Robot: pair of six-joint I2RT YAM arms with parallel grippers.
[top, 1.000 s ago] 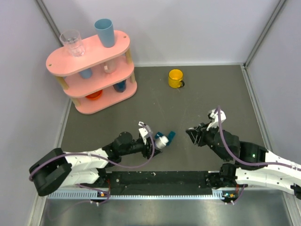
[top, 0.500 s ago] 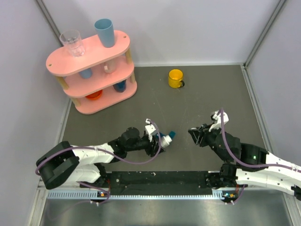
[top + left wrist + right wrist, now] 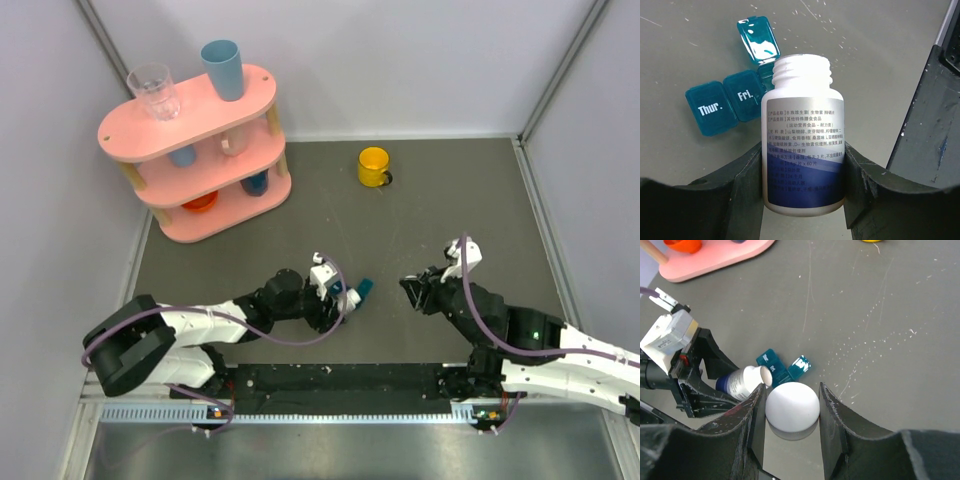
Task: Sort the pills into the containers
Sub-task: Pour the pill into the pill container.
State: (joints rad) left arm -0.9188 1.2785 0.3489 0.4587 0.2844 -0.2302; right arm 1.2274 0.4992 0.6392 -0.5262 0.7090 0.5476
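From above, the left gripper (image 3: 338, 296) is seen clamped on a white bottle (image 3: 345, 294), which is tipped toward the teal pill box (image 3: 364, 289). The box is set on the desk (image 3: 450, 200) about midway along and nearer the front edge, between the two grippers, with the right gripper (image 3: 412, 290) just to its right.

At the left wrist, the bottle's uncapped mouth is seen against the box's end compartment (lid flipped up). The "Thur." and "Fri." lids are closed.

At the right wrist, a white cap (image 3: 792, 406) is pinched between the fingers.
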